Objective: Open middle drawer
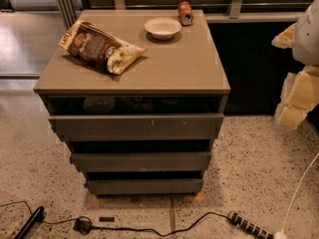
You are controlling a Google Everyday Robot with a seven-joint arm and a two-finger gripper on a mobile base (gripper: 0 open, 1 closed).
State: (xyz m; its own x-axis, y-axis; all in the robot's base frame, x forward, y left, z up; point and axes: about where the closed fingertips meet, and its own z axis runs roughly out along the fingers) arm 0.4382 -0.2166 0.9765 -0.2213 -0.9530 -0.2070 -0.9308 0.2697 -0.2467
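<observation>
Pincer (295, 101), pale yellow, at right edge of view; wide or narrow, cannot tell. Well apart to its left, lower down: wide grey-brown middle drawer (141, 161), flat front apparently pushed in. Task looks unstarted: reach, grip and pull remain.

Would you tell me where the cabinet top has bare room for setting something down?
The front right of the cabinet top, between the chip bag and the right edge, is bare. The back is crowded by the bowl and can. The tool hangs right of the cabinet top.
</observation>
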